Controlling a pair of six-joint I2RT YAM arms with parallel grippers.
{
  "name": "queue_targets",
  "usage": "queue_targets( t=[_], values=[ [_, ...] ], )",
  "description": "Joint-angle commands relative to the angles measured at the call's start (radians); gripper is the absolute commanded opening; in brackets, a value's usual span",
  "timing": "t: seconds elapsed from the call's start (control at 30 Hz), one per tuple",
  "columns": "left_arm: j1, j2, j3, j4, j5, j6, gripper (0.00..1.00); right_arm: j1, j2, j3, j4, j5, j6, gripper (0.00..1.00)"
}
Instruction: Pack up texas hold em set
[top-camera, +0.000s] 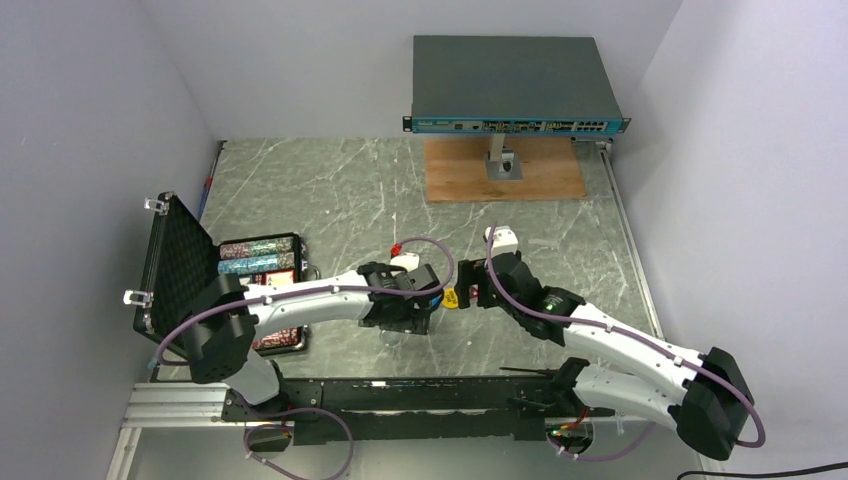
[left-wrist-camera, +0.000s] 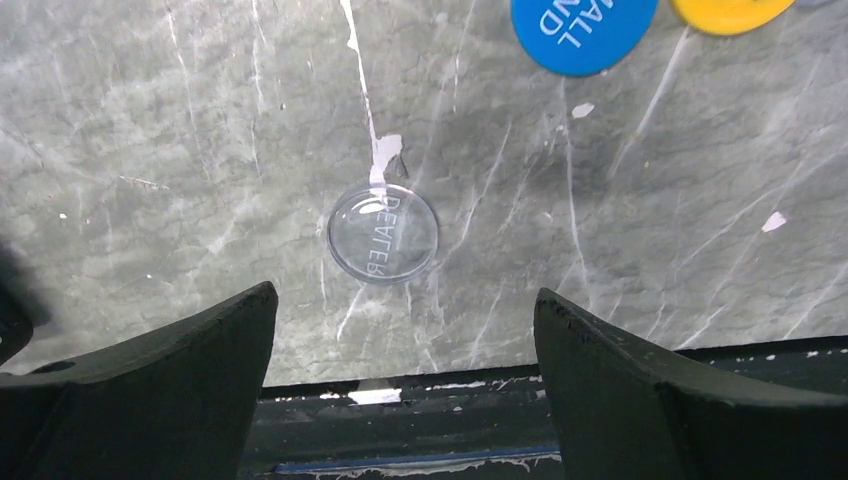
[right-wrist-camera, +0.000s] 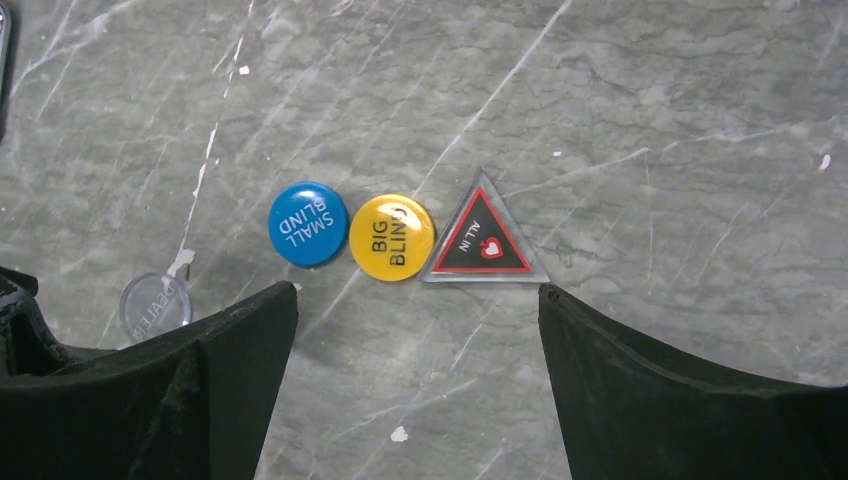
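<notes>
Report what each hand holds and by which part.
Nothing is held. Both are open: the left hand near the clear dealer disc, the right hand near the yellow disc.

Small-blind disc (right-wrist-camera: 307, 223), big-blind disc (right-wrist-camera: 391, 237), all-in token (right-wrist-camera: 485, 238) abreast on table (right-wrist-camera: 650, 120)

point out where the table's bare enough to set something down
Bare: the table between briefcase and wooden board, and along the right rail. Crowded: the near middle, where left gripper and right gripper hang over the clear dealer disc, blue disc, yellow disc and triangular token.
</notes>
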Motion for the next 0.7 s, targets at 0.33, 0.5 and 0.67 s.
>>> queue_targets(
  t=[0.33,0.5,0.67],
  values=[
    [0.067,0.089,-0.056,0.109,0.184,0.116,0.98,-0.03,0.005,-0.016,0.075,-0.068,-0.035,0.92],
    [0.08,0.088,-0.096,0.156,0.205,0.117,0.94,-0.036,-0.013,-0.028,0.08,-0.075,-0.034,0.92],
    [0.08,0.133,-0.089,0.156,0.209,0.127,0.83,-0.037,0.003,-0.023,0.083,-0.08,-0.036,0.92]
  ],
)
